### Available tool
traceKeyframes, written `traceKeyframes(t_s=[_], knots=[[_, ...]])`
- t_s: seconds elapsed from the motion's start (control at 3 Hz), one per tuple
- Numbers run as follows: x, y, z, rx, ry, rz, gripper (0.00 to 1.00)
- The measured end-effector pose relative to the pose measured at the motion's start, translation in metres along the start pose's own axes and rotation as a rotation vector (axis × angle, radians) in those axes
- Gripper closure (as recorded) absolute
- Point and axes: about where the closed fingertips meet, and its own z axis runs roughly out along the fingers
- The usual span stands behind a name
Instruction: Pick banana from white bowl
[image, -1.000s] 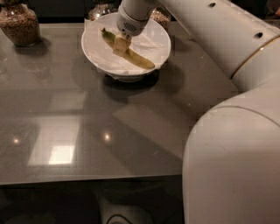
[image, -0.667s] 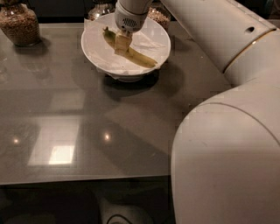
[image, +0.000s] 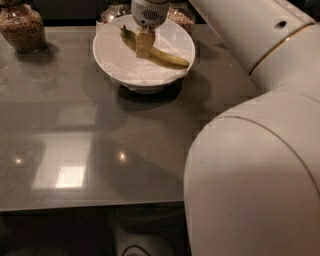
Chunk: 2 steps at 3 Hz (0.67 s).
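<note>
The white bowl (image: 114, 65) stands on a small foot at the back middle of the grey table, lined with white paper. The banana (image: 169, 58) is held over it, yellow, with its dark stem end at the upper left and its tip to the lower right. My gripper (image: 144, 46) reaches down from the top edge of the view and holds the banana's middle, over the bowl. It covers part of the banana there.
A glass jar of brown grains (image: 22, 29) stands at the back left. Two more jars (image: 181, 15) stand behind the bowl. My white arm (image: 250, 150) fills the right side. The table's front edge (image: 90, 205) runs along the bottom.
The gripper has risen a little, holding the banana's middle. My arm's bulk has spread further left across the right side of the view. The bowl has not moved, but the banana has risen a little.
</note>
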Motion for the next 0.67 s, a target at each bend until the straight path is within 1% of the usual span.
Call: traceKeyframes(t_s=[0.33,0.67], knots=[[0.01,0.006,-0.022,0.016,0.031,0.005,1.0],[0.02,0.02,-0.044,0.029,0.05,0.034,1.0]])
